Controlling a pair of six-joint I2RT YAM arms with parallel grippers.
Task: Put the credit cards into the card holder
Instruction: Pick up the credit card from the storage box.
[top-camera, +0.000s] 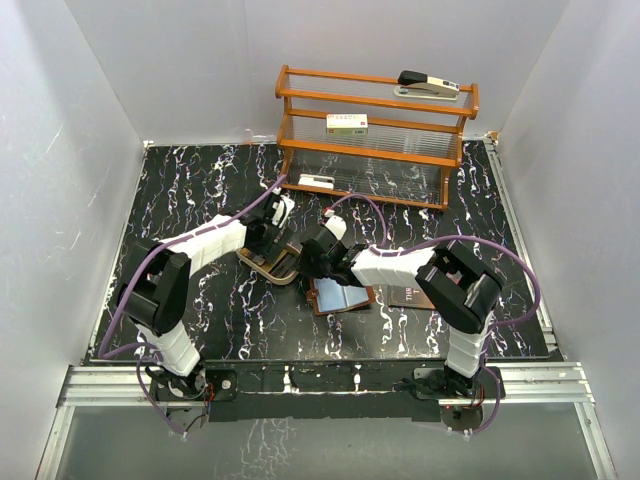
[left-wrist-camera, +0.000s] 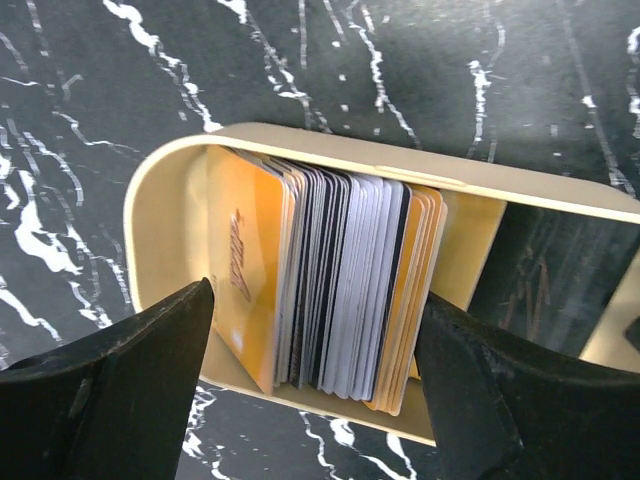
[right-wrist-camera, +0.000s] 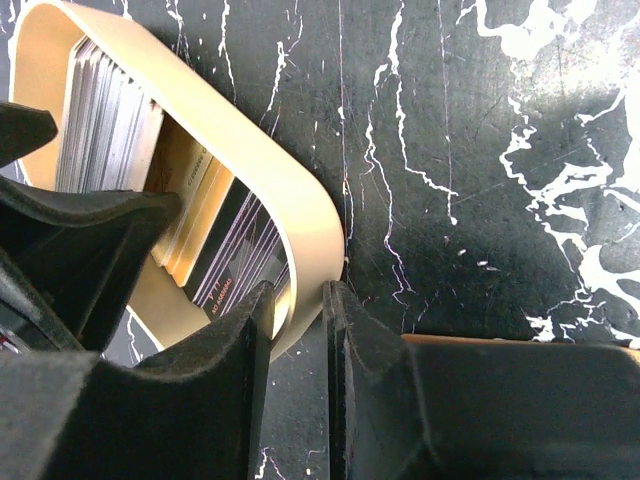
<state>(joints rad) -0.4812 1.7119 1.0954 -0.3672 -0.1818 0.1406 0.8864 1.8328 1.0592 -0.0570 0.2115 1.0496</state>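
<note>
- Fingers of the left hand stand wide apart, one on each side of the card stack. Neither pad touches a card; nothing is held.
- Tan tray: a rounded metal container on the black marbled worktop, left of centre. The left hand is lowered over it from the left.
- Credit cards: all inside the tan tray, most standing on edge in one packed row, others lying slanted or flat at the tray's right end. Gold-orange cards sit at both ends of the row, with pale and dark cards between. The row leans slightly.
- Right hand: jaws narrow, closed on the rounded end wall of the tan tray, one finger inside the wall and one outside. In the right wrist view the left hand's dark finger appears inside the tray beside the cards.
- Card holder: a brown wallet, lying open and flat on the worktop just right of the tan tray. It is partly under the right arm, glossy inner pockets facing up.
- Booklet: flat and dark, lying right of the card holder, partly covered by the right arm.
</note>
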